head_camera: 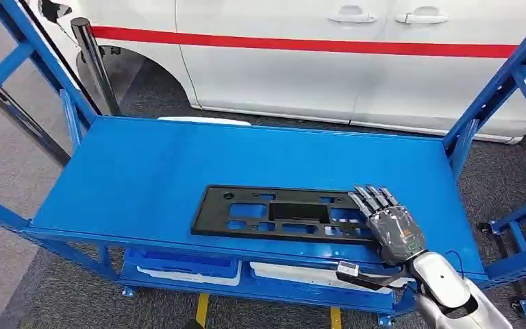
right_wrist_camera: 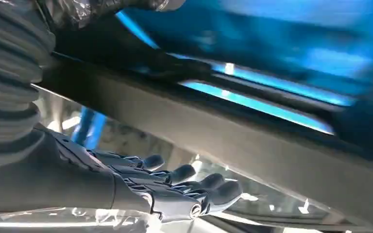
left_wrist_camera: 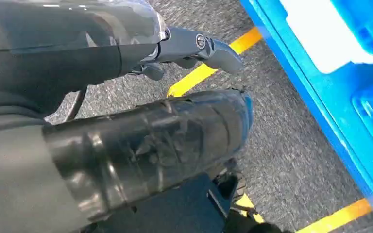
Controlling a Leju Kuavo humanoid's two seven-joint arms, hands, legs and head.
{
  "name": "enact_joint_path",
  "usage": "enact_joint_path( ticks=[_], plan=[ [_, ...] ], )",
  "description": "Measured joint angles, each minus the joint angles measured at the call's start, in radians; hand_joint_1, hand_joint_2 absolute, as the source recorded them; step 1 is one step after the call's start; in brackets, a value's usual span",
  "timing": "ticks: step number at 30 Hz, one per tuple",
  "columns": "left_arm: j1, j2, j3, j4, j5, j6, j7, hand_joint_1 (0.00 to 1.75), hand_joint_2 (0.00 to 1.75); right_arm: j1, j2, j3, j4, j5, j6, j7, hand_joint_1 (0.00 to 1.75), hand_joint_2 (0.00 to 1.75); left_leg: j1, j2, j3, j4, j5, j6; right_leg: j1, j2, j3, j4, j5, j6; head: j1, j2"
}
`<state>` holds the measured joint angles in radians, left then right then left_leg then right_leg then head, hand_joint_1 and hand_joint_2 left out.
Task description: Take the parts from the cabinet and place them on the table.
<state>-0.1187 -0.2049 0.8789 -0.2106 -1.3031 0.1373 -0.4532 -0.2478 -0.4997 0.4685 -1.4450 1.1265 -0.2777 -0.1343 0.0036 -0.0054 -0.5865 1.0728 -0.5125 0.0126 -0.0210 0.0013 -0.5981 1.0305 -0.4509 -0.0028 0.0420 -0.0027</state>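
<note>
You see a bench (head_camera: pixel 144 171) of smooth, painted blue metal with a soft sheen. The panel (head_camera: pixel 274 212) on it looks like matt black plastic. Your right robot hand (head_camera: pixel 390 219) is dark under glossy clear film. The floor (left_wrist_camera: pixel 281 160) is rough grey carpet.

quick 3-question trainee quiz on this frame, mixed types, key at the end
1. True or false: the black panel lies flat on the blue table.
2. Which hand rests on the panel's end? A) right hand B) left hand C) both
3. Fill in: behind the table stands a white ____ with a red stripe.

Key: 1 true; 2 A; 3 car
</note>
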Motion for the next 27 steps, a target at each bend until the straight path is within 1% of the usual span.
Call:
enact_joint_path(
  ticks=[1,2,3,4,5,6,7,8,9,10,12,13,14,15,16,17,18,19,20,21,22,23,24,25,27],
  plan=[
    [0.000,0.000,-0.001,0.000,0.000,0.000,0.001,0.00,0.00,0.004,0.000,-0.005,0.003,0.009,-0.003,0.006,0.00,1.75,0.001,0.000,-0.030,0.065,-0.037,-0.002,0.001,-0.002,0.000,0.000,0.000,-0.006,-0.001,0.000],
    [0.001,0.000,-0.002,0.000,0.000,0.000,0.002,0.00,0.00,0.010,0.001,-0.012,0.008,0.017,-0.006,0.009,0.07,1.75,0.002,0.000,-0.066,0.142,-0.074,-0.004,0.002,-0.003,-0.001,0.000,0.000,-0.007,-0.001,0.000],
    [0.002,0.000,-0.002,0.000,0.000,0.000,0.002,0.00,0.00,0.015,0.001,-0.018,0.014,0.027,-0.009,0.014,0.23,1.75,0.002,0.000,-0.103,0.222,-0.104,-0.006,0.003,-0.004,-0.002,0.000,-0.001,-0.007,-0.001,0.000],
    [0.004,0.000,-0.002,0.000,0.000,0.000,0.003,0.00,0.00,0.019,0.002,-0.023,0.018,0.033,-0.016,0.018,1.20,1.75,0.002,0.000,-0.120,0.260,-0.108,-0.006,0.004,-0.004,-0.002,0.000,0.000,-0.007,-0.001,0.000],
    [0.006,0.000,-0.002,0.000,0.000,0.000,0.005,0.00,0.00,0.023,0.003,-0.026,0.021,0.041,-0.021,0.021,1.26,1.75,0.002,0.000,-0.111,0.245,-0.086,-0.004,0.005,-0.003,0.000,0.000,0.000,-0.007,-0.001,0.000],
    [0.005,0.000,-0.002,0.000,0.000,0.000,0.005,0.00,0.00,0.028,0.004,-0.030,0.025,0.048,-0.026,0.024,1.26,1.75,0.002,0.000,-0.081,0.184,-0.046,-0.001,0.005,-0.003,0.001,0.001,0.000,-0.007,-0.001,0.000],
    [0.005,0.000,-0.002,0.000,0.000,0.000,0.005,0.00,0.00,0.033,0.006,-0.037,0.027,0.053,-0.032,0.027,1.26,1.75,0.001,0.000,-0.037,0.097,-0.003,0.004,0.006,-0.002,0.003,0.001,0.000,-0.007,-0.001,0.000],
    [0.004,0.000,-0.003,0.000,0.000,0.002,0.006,0.00,0.00,0.038,0.007,-0.044,0.029,0.057,-0.037,0.030,1.26,1.75,0.000,0.000,0.014,0.002,0.035,0.011,0.006,-0.002,0.005,0.001,0.000,-0.006,-0.001,0.000],
    [0.002,0.000,-0.003,0.000,0.000,0.003,0.007,0.00,0.00,0.042,0.008,-0.049,0.032,0.059,-0.039,0.031,1.36,1.75,-0.002,0.000,0.033,-0.044,0.023,0.015,0.009,-0.002,0.003,0.002,0.001,-0.002,-0.001,0.000],
    [0.000,0.000,-0.004,0.000,0.000,0.003,0.008,0.00,0.00,0.045,0.009,-0.052,0.035,0.059,-0.039,0.033,1.61,1.75,-0.005,0.000,0.031,-0.051,0.029,0.015,0.012,-0.001,0.000,0.004,0.002,0.005,0.000,0.000],
    [0.002,0.000,-0.005,0.000,0.000,0.003,0.008,0.00,0.00,0.053,0.011,-0.060,0.040,0.059,-0.039,0.033,1.75,1.75,-0.008,-0.001,0.027,-0.050,0.031,0.021,0.009,-0.001,-0.001,0.000,0.006,0.018,0.000,0.000],
    [0.003,0.000,-0.005,0.000,0.001,0.003,0.008,0.00,0.00,0.055,0.011,-0.063,0.042,0.059,-0.039,0.034,1.75,1.75,-0.011,-0.001,0.028,-0.051,0.034,0.027,0.007,-0.001,0.000,-0.004,0.009,0.025,0.000,0.000],
    [0.003,-0.001,-0.005,0.000,0.001,0.003,0.008,0.00,0.00,0.057,0.010,-0.067,0.043,0.059,-0.040,0.034,1.75,1.75,-0.001,0.001,0.036,-0.070,0.046,0.039,0.006,-0.001,-0.003,0.003,0.001,0.030,0.000,0.000],
    [0.002,-0.001,-0.005,0.000,0.002,0.003,0.008,0.00,0.00,0.061,0.011,-0.071,0.044,0.058,-0.042,0.034,1.75,1.75,-0.002,0.001,0.037,-0.074,0.050,0.042,0.004,-0.001,-0.010,0.023,-0.016,0.033,0.002,0.000],
    [0.001,-0.001,-0.005,0.000,0.002,0.003,0.008,0.00,0.00,0.062,0.011,-0.076,0.044,0.051,-0.043,0.030,1.75,1.75,-0.002,0.002,0.035,-0.074,0.052,0.045,0.005,-0.001,-0.037,0.081,-0.057,0.036,0.001,0.000],
    [0.001,-0.001,-0.006,0.000,0.002,0.003,0.008,0.00,0.00,0.063,0.011,-0.082,0.045,0.042,-0.043,0.024,1.75,1.75,-0.002,0.002,0.034,-0.073,0.052,0.046,0.004,-0.001,-0.071,0.155,-0.096,0.040,0.002,0.000],
    [0.001,-0.001,-0.006,0.000,0.002,0.003,0.008,0.00,0.00,0.067,0.012,-0.087,0.046,0.030,-0.043,0.013,1.75,1.75,-0.003,0.002,0.033,-0.073,0.052,0.046,0.003,-0.001,-0.104,0.228,-0.125,0.043,0.001,0.000],
    [0.002,-0.001,-0.006,0.000,0.002,0.003,0.008,0.00,0.00,0.073,0.013,-0.091,0.047,0.015,-0.042,-0.001,1.75,1.75,-0.004,0.002,0.033,-0.072,0.052,0.047,0.002,-0.001,-0.129,0.281,-0.139,0.045,0.002,0.000],
    [0.003,-0.001,-0.006,0.000,0.002,0.003,0.008,0.00,0.00,0.078,0.015,-0.096,0.048,-0.002,-0.042,-0.016,1.75,1.75,-0.004,0.002,0.033,-0.070,0.051,0.047,0.001,-0.001,-0.133,0.288,-0.125,0.047,0.001,0.000],
    [0.003,-0.001,-0.006,0.000,0.002,0.003,0.008,0.00,0.00,0.078,0.018,-0.100,0.048,-0.011,-0.042,-0.025,1.75,1.75,-0.004,0.001,0.034,-0.068,0.048,0.046,0.000,-0.001,-0.112,0.244,-0.090,0.047,0.001,0.000],
    [0.003,-0.001,-0.006,0.000,0.002,0.003,0.008,0.00,0.00,0.078,0.018,-0.103,0.047,-0.015,-0.042,-0.030,1.75,1.75,-0.003,0.001,0.035,-0.065,0.046,0.044,-0.002,-0.002,-0.076,0.173,-0.049,0.046,0.001,0.000],
    [0.002,-0.001,-0.006,0.000,0.002,0.003,0.008,0.00,0.00,0.078,0.019,-0.108,0.046,-0.018,-0.040,-0.035,1.75,1.75,-0.002,0.000,0.037,-0.060,0.041,0.040,-0.003,-0.002,-0.029,0.077,-0.003,0.045,0.001,0.000],
    [0.002,-0.001,-0.007,0.000,0.002,0.003,0.008,0.00,0.00,0.078,0.019,-0.112,0.046,-0.018,-0.040,-0.037,1.75,1.75,-0.001,0.000,0.036,-0.056,0.037,0.036,-0.003,-0.002,-0.001,0.014,-0.001,0.040,0.002,0.000],
    [0.001,-0.001,-0.007,0.000,0.002,0.003,0.008,0.00,0.00,0.077,0.021,-0.113,0.045,-0.018,-0.037,-0.038,1.75,1.75,-0.008,-0.002,0.032,-0.048,0.032,0.029,0.007,-0.002,0.003,0.004,-0.006,0.034,0.002,0.000],
    [0.002,-0.001,-0.007,0.000,0.002,0.003,0.008,0.00,0.00,0.077,0.021,-0.115,0.044,-0.020,-0.037,-0.045,1.75,1.75,-0.006,-0.002,0.033,-0.054,0.034,0.022,0.009,0.000,0.001,0.007,-0.006,0.023,0.000,0.000]
  ],
)
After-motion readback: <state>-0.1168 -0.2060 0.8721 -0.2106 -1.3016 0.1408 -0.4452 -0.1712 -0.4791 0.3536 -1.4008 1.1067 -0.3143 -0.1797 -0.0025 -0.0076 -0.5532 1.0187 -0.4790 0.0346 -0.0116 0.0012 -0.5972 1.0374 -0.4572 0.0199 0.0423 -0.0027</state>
